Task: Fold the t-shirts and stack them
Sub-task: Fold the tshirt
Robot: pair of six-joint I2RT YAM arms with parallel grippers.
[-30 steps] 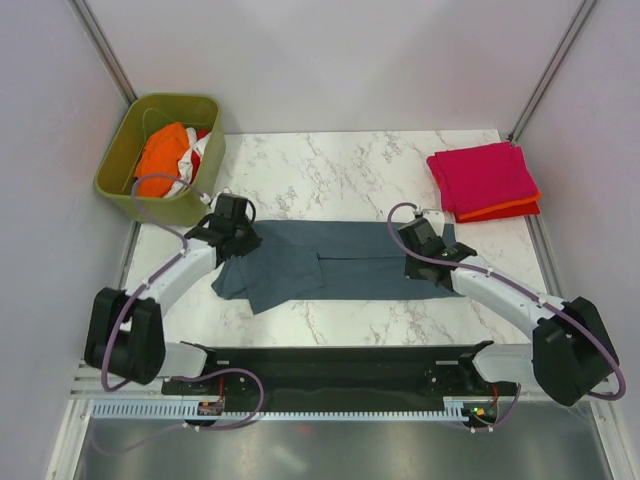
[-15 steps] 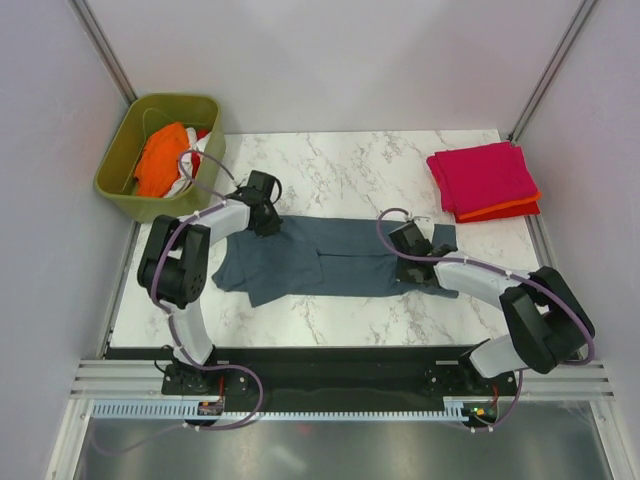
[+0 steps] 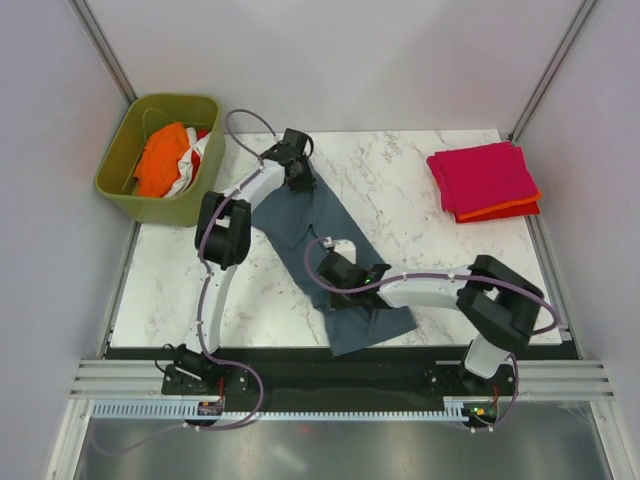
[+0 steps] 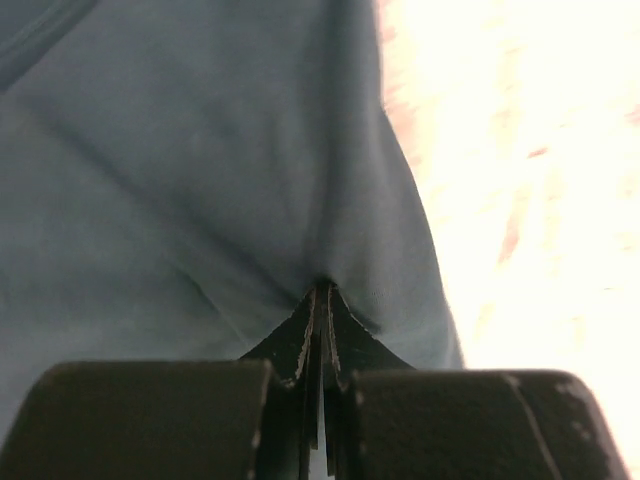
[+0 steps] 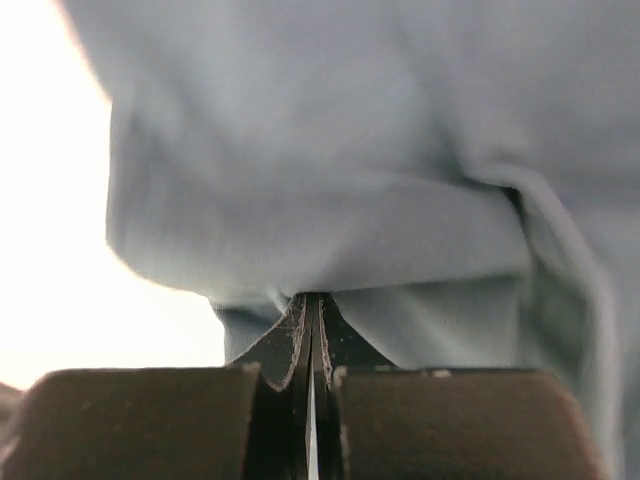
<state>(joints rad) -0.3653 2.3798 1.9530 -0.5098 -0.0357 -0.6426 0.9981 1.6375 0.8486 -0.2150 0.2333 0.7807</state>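
The slate blue-grey t-shirt (image 3: pixel 325 235) lies stretched on a diagonal across the marble table, from far left to near right. My left gripper (image 3: pixel 298 180) is shut on its far end; in the left wrist view the closed tips (image 4: pixel 322 285) pinch the blue-grey cloth (image 4: pixel 200 170). My right gripper (image 3: pixel 335 270) is shut on the shirt near its lower half; the right wrist view shows the shut tips (image 5: pixel 310 297) biting a fold of the same shirt (image 5: pixel 330 150). A folded magenta-pink t-shirt (image 3: pixel 483 175) rests on an orange-red one (image 3: pixel 515 210) at the far right.
An olive-green bin (image 3: pixel 118 160) stands at the far left corner and holds an orange shirt (image 3: pixel 160 155) and a white and red one (image 3: pixel 195 150). Purple cables loop off both arms. The black base rail (image 3: pixel 330 365) runs along the near edge.
The shirt has swung from lying crosswise to a diagonal. My left gripper has moved away and to the right with its end; my right gripper has moved left and nearer with the other.
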